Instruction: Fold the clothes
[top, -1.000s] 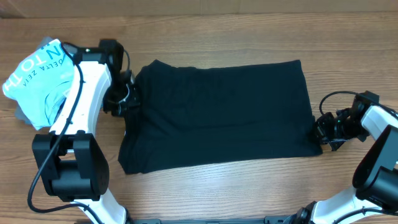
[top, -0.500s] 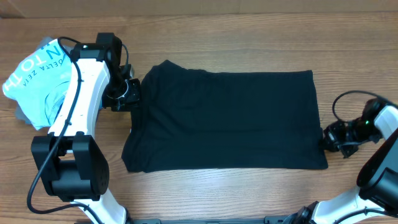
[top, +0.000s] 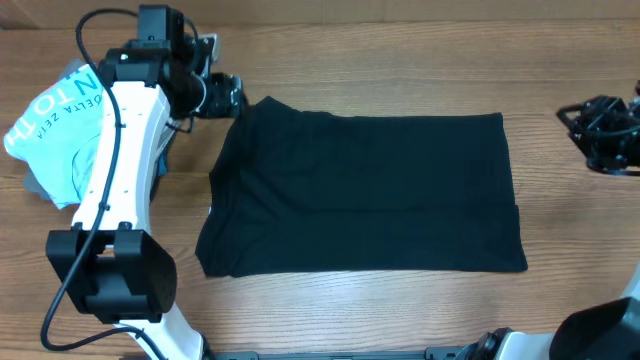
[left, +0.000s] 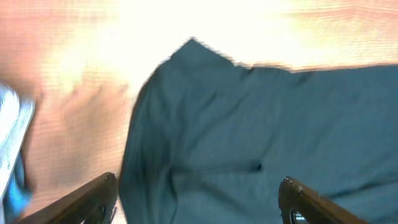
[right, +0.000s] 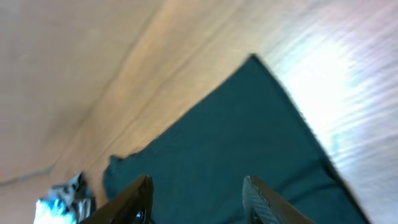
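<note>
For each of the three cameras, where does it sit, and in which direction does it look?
Overhead: above the table, looking straight down at the black T-shirt; left gripper and right gripper show.
Left wrist: on the left arm, facing down onto the T-shirt's end; its open fingers show.
Right wrist: on the right arm, facing across the T-shirt's corner; its open fingers show.
Shared: all three show the T-shirt and the light blue shirt.

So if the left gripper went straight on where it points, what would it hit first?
Probably the black shirt: the left gripper points at its far left corner; height above the cloth is unclear.
</note>
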